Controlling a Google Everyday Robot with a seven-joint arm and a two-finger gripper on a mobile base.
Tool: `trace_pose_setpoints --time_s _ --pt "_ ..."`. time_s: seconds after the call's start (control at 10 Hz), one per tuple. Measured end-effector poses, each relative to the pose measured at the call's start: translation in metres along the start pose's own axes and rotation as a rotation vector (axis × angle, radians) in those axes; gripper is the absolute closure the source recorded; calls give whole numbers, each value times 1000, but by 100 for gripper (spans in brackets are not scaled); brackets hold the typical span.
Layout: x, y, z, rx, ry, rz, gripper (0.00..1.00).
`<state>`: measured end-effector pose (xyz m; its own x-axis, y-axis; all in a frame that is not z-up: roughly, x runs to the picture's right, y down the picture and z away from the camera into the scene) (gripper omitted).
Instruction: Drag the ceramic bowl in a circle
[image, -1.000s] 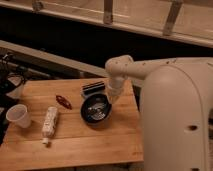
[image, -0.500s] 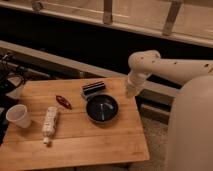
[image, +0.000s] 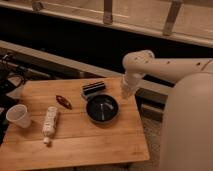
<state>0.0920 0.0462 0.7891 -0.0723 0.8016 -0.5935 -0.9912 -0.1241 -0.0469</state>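
Observation:
The ceramic bowl (image: 102, 108) is a round, shallow, glossy black bowl with pale glints inside. It sits upright on the wooden table (image: 90, 145), right of the middle. My gripper (image: 126, 93) hangs at the end of the white arm, by the table's right far corner. It is just right of the bowl's far rim and apart from it. The arm's white body fills the right side of the view.
A black ribbed block (image: 94, 89) lies just behind the bowl. A small reddish-brown object (image: 63, 101), a white bottle lying on its side (image: 49, 123) and a white cup (image: 19, 116) are on the left half. The table's right edge is close to the bowl.
The arm has swung from over the bowl to the right, near the table's corner. The bowl has shifted slightly right.

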Motion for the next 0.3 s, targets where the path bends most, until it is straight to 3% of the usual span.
trace_pose_setpoints --time_s 0.3 --pt "-7 3 9 -12 24 12 55"
